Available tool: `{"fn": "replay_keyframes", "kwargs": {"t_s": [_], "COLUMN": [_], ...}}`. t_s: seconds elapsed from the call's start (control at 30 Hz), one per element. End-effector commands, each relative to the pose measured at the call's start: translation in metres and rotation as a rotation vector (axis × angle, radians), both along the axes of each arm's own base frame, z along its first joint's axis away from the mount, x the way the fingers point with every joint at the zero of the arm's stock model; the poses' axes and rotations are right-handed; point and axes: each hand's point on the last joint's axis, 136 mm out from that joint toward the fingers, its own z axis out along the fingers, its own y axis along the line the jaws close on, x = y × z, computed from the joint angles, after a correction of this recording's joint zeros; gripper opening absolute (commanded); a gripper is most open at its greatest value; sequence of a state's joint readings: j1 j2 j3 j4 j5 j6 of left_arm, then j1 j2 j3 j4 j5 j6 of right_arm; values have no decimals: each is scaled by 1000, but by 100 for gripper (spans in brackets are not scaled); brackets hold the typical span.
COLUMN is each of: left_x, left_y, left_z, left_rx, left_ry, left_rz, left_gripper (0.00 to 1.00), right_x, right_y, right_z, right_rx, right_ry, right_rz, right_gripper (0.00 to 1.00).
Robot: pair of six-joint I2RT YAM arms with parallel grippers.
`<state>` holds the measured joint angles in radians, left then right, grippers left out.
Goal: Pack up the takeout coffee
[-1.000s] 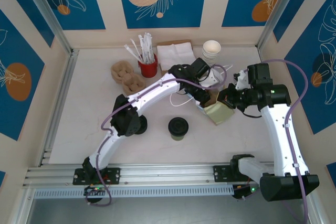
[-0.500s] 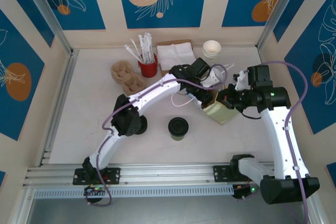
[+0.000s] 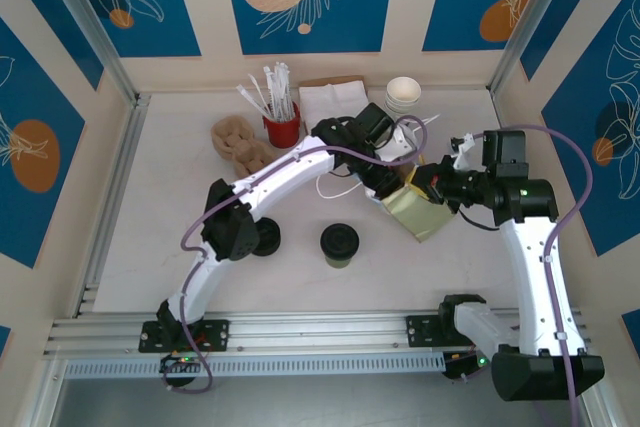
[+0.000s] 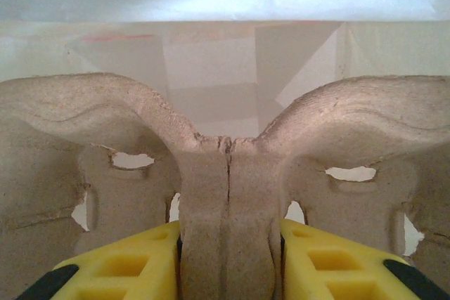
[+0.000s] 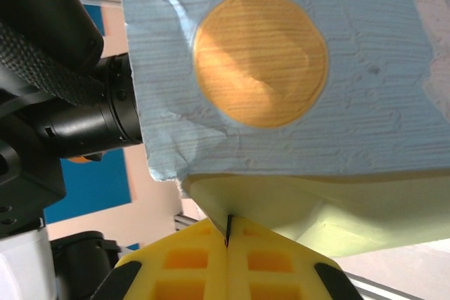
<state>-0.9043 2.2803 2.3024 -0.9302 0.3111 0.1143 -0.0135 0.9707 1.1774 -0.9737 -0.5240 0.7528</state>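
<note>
Paper bag (image 3: 418,211), right of centre, tilted, its rim pinched flat in the fully closed right gripper (image 5: 228,233). That is a thin hold, and it could slip or tear if the bag is pushed. Pulp carrier (image 4: 225,173) sits in the bag mouth, its centre rib clamped by the left gripper (image 4: 226,244), jaws narrow. The rib shows a crack and may split. Takeout coffee (image 3: 340,244) stands alone at lower centre, well apart, not yet packed.
</note>
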Motion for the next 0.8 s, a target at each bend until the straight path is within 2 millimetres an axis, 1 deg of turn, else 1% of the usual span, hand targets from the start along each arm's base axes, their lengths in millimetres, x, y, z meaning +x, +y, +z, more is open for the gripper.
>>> {"fn": "replay_keyframes", "kwargs": {"t_s": [0.0,0.13,0.3,0.43,0.5,0.6,0.67,0.77], "left_x": [-4,-7,-7,-8,-7,-6,-6,-6], "left_y": [16,16,13,4,2,2,4,9], "left_z": [15,15,7,7,10,22,37,64], "left_rx": [25,23,20,-17,-25,-45,-67,-102], "left_ry": [-13,0,23,46,43,25,1,-43], "left_rz": [-12,-21,-23,-27,-25,-21,-15,-1], "left_gripper": [35,36,37,43,47,57,65,73], "right_x": [-4,-5,-7,-7,-8,-7,-7,-6], "right_y": [7,1,-1,-3,-4,-6,-8,-10], "right_z": [12,7,4,3,1,0,-1,-4], "right_rx": [117,157,168,166,165,162,158,154], "right_ry": [-13,-9,-5,-1,2,5,5,11], "right_rz": [12,-24,-31,-36,-38,-46,-51,-60], "right_gripper": [0,0,0,0,0,0,0,0]}}
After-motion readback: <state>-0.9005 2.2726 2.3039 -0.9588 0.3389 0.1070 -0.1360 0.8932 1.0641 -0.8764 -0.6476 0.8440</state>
